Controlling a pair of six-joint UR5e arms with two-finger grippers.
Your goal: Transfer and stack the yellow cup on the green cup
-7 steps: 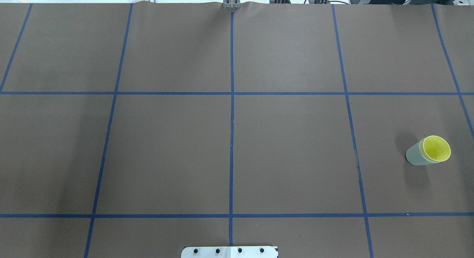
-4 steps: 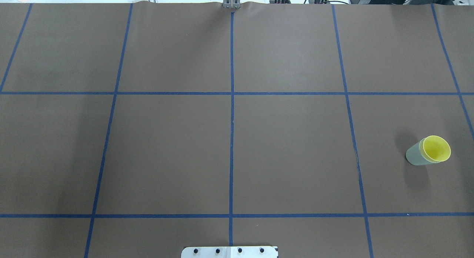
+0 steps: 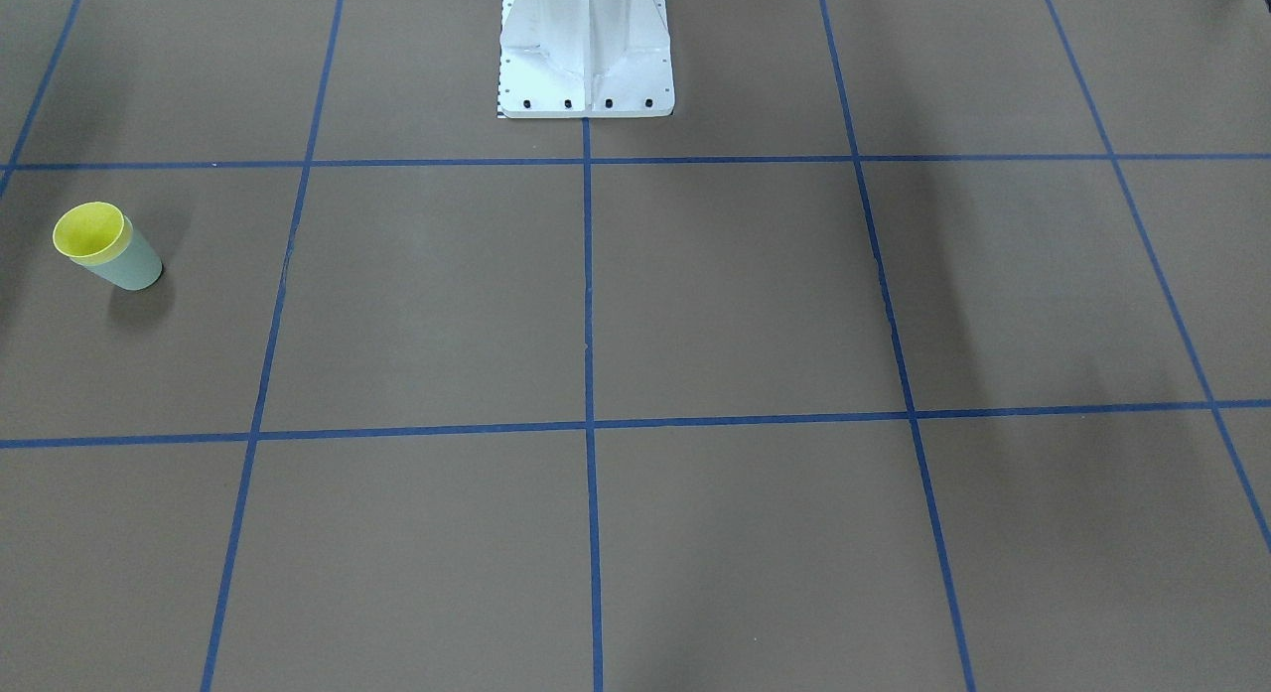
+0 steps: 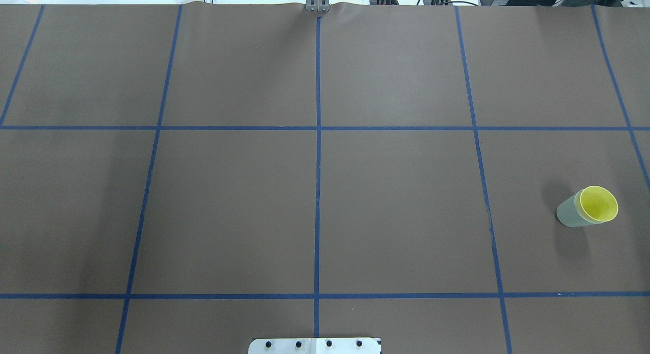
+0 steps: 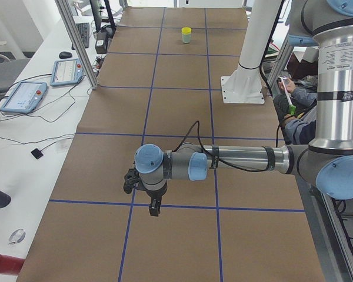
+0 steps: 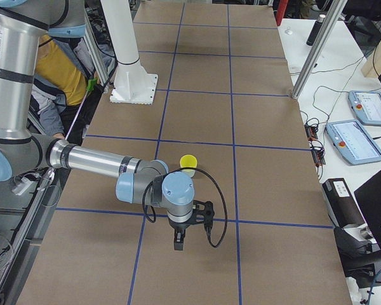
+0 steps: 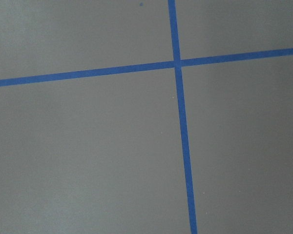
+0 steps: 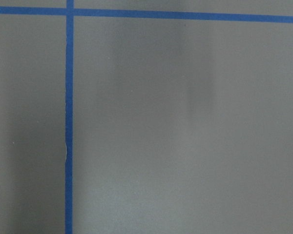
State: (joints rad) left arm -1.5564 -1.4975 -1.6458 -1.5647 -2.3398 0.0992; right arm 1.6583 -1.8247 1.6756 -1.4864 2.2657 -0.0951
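The yellow cup [image 4: 599,203] sits nested inside the green cup [image 4: 567,215], upright on the brown table at the right of the overhead view. The pair also shows at the left of the front-facing view, yellow cup [image 3: 91,231] in green cup [image 3: 137,268], and far off in the exterior left view [image 5: 187,30]. My left gripper [image 5: 155,208] shows only in the exterior left view, pointing down over the table, far from the cups. My right gripper [image 6: 178,243] shows only in the exterior right view, a little in front of the yellow cup [image 6: 188,160]. I cannot tell whether either is open or shut. Both wrist views show only table.
The white robot pedestal [image 3: 586,52] stands at the table's near middle edge. Blue tape lines [image 4: 317,191] divide the brown cover into squares. Control tablets [image 5: 23,96] and cables lie on side benches. A seated person [image 5: 294,100] is behind the robot.
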